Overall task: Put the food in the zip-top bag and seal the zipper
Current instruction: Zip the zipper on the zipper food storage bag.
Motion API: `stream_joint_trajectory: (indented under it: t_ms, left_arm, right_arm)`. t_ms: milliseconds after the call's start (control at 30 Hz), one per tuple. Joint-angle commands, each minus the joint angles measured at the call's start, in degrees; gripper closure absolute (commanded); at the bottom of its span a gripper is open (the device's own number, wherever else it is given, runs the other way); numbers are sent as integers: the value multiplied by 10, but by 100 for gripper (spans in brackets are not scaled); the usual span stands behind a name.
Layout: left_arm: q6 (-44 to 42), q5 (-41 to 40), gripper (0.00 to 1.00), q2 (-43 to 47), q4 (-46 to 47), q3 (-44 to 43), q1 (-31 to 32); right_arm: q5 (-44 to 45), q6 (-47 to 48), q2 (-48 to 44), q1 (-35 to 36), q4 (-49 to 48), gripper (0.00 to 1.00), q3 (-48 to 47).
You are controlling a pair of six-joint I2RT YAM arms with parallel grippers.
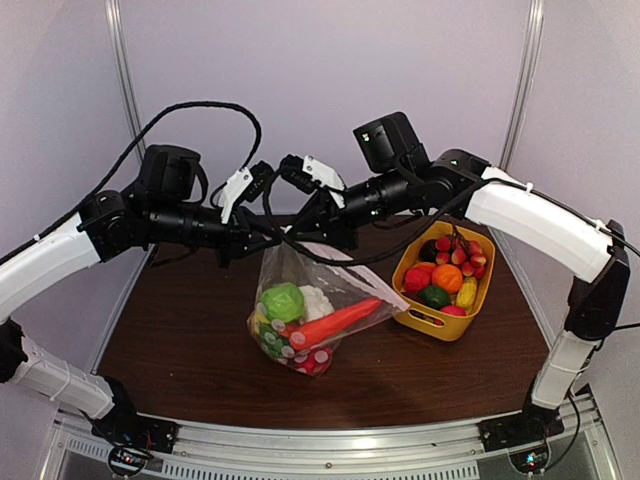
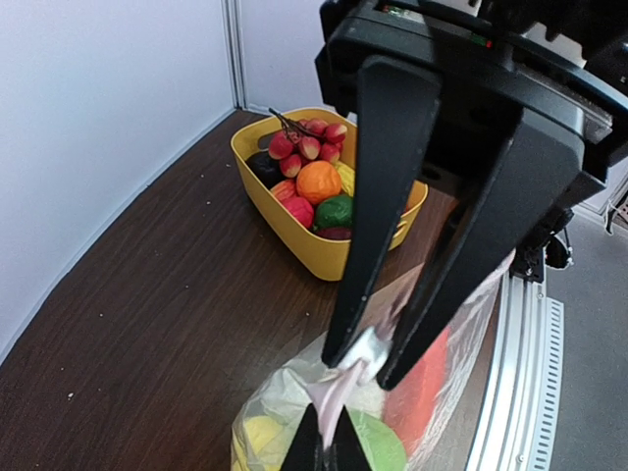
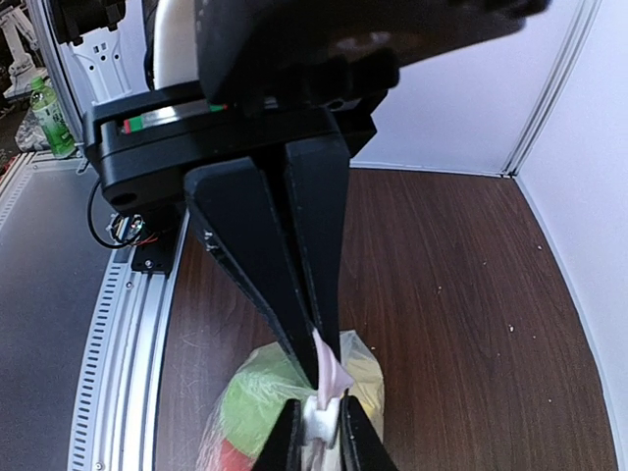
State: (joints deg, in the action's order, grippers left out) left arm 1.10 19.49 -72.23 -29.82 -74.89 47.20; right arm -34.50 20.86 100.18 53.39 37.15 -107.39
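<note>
Bag is hanging at table centre, food lying inside. Basket is sitting on table to its right, fruit lying in it. Left claw and right claw are pinching bag's top, side by side.

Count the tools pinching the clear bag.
2. The left tool grips the zip-top bag at its gathered top edge; the right tool pinches that edge right beside it, above the food inside.
</note>
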Motion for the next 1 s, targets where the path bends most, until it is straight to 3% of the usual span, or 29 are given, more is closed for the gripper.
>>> stream_joint_trajectory:
  t_ms: [0, 233, 600, 967]
  left_arm:
    - [7, 13, 100, 15, 51, 5, 2]
    - [7, -2, 100, 16, 50, 10, 2]
    - [-2, -42, 100, 22, 42, 31, 1]
    - [1, -68, 100, 28, 44, 43, -3]
  right_arm:
    - [50, -12, 10, 3, -3, 89, -14]
    - [77, 8, 0, 3, 23, 100, -15]
    - [103, 120, 4, -1, 179, 100, -28]
    - [127, 110, -41, -21, 193, 100, 16]
